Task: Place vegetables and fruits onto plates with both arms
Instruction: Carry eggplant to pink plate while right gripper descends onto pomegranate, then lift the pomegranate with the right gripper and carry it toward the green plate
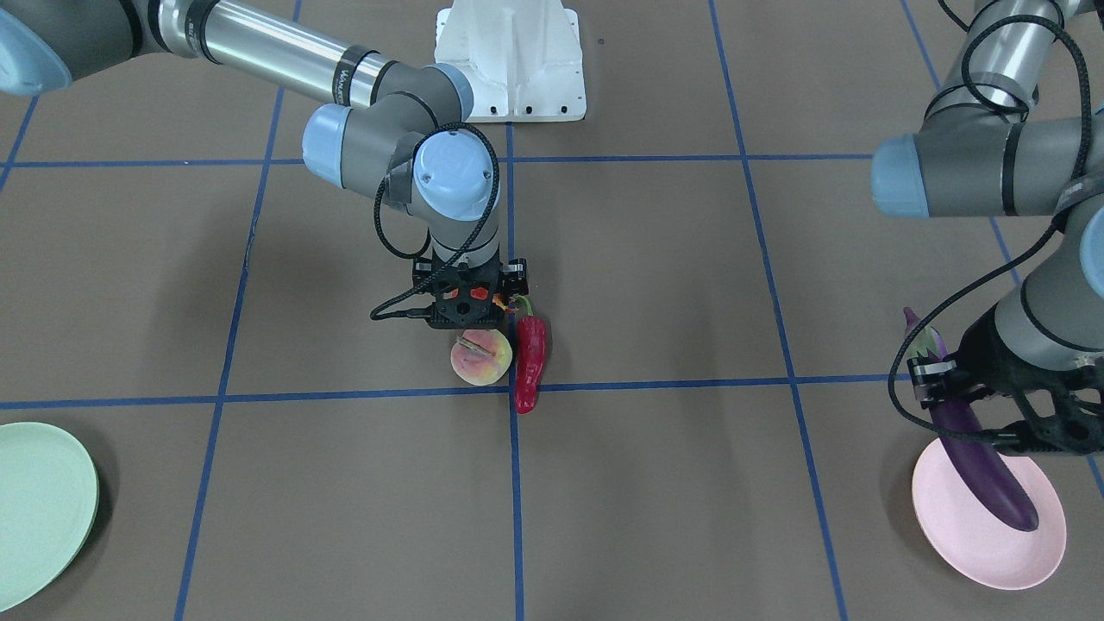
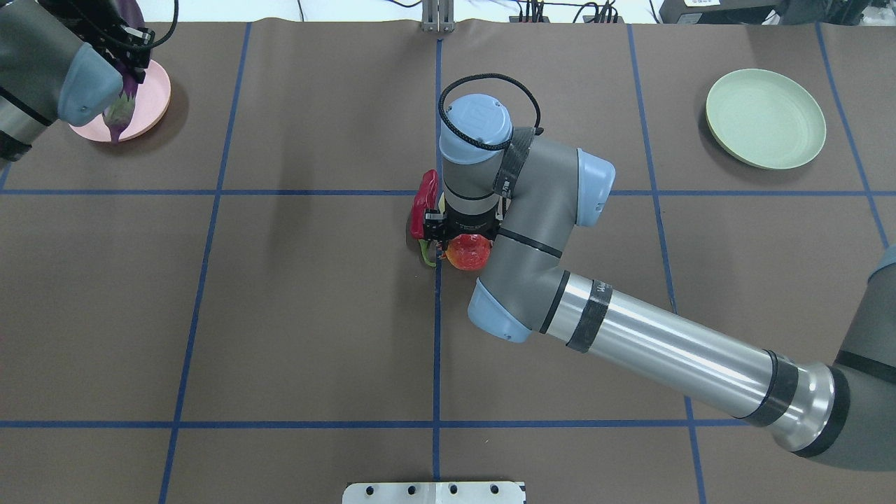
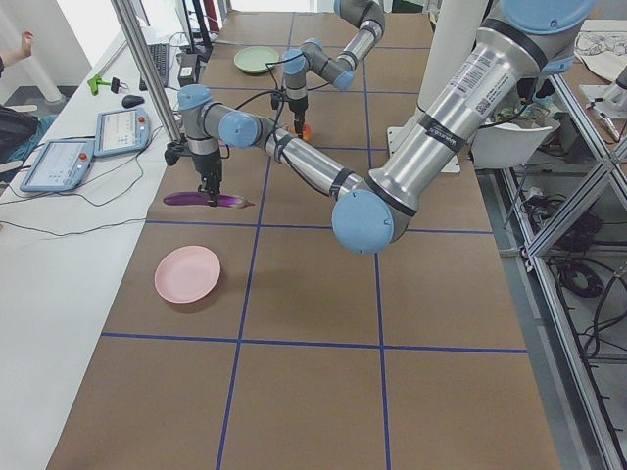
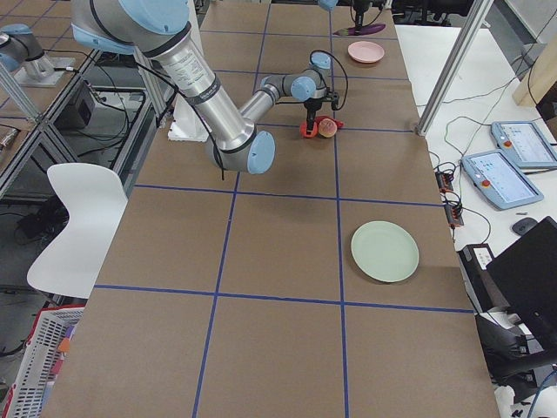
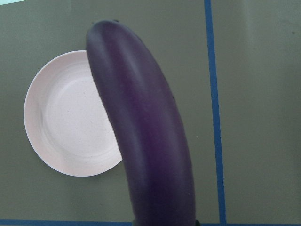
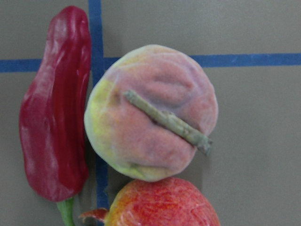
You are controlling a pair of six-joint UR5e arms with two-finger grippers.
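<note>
My left gripper (image 1: 970, 414) is shut on the purple eggplant (image 1: 983, 466) and holds it level in the air over the pink plate (image 1: 975, 543); the left wrist view shows the eggplant (image 5: 146, 141) above the plate (image 5: 66, 122). My right gripper (image 2: 465, 241) is down at the table's middle, with its jaws around the red-and-yellow fruit (image 2: 467, 253); I cannot tell whether they press on it. The peach (image 1: 480, 358) lies against that fruit. The red chili (image 1: 529, 362) lies beside both. The mint green plate (image 2: 765, 117) holds nothing.
The white base block (image 1: 509, 60) stands at the robot's side of the table. Blue tape lines divide the brown table top into squares. Tablets (image 3: 59, 162) and cables lie on a white side bench beyond the plates' edge.
</note>
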